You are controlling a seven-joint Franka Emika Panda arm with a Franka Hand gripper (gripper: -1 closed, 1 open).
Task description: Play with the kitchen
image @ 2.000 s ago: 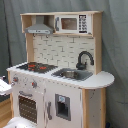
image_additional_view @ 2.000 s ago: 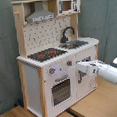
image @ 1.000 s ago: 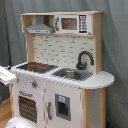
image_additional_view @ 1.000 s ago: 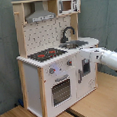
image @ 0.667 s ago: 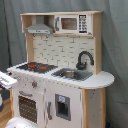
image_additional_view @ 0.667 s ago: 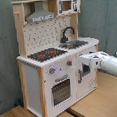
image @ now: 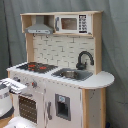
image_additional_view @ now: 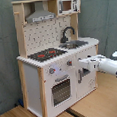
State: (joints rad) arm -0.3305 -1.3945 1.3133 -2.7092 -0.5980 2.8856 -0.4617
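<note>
A: Count, left to right in the first exterior view?

B: One kitchen [image: 60,70]. On it: one grey hood [image: 40,29], one microwave [image: 72,23], one black hob [image: 35,66] with two red rings, one sink [image: 72,74], one black faucet [image: 84,59]. One oven window [image: 27,107] low on the front, one dark panel [image: 62,107] on the door to its right.

A: Arm?

B: One gripper [image: 17,86], entering from the first exterior view's left edge, just in front of the oven knobs. In the second exterior view the same gripper [image_additional_view: 84,64] comes in from the second exterior view's right, white, level with the cupboard door below the sink. Jaws: released; nothing seen held.

A: Appearance of the unit?

B: White body, light-wood side posts and top shelf, white tiled backsplash [image: 62,50]. Right end of the worktop [image: 102,80] is rounded and overhangs. In the second exterior view, two knobs sit above the oven window [image_additional_view: 62,91].

A: Where does it stand?

B: On a wood floor [image_additional_view: 98,104], against a grey-green curtain [image_additional_view: 104,16].

A: Open room?

B: Floor is open on the near side, at the second exterior view's right under the arm. Rounded worktop end is bare. Curtain sits close behind the unit.
</note>
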